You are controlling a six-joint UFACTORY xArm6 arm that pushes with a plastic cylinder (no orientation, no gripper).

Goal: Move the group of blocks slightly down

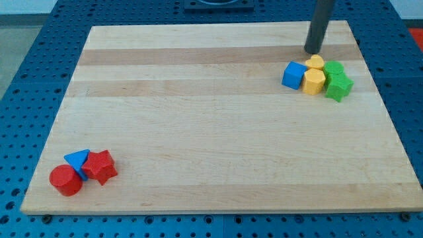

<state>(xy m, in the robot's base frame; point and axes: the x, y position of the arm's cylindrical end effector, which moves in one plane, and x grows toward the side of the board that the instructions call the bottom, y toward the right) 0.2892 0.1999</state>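
Right now my tip (312, 51) rests on the wooden board (198, 119) with no jaws to open or close, just above a tight cluster toward the view's bottom: a small yellow block (316, 62) directly under it, then a blue cube (294, 75), a yellow hexagonal block (314, 81) and two green blocks (336, 79) touching. Far off toward the view's bottom left sit a red cylinder (65, 180), a blue triangular block (78, 159) and a red star-shaped block (100, 166).

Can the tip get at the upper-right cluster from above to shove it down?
Probably yes. My tip sits just above the small yellow block at the cluster's top, with nothing between. The blue cube, yellow hexagon and green blocks lie below it.
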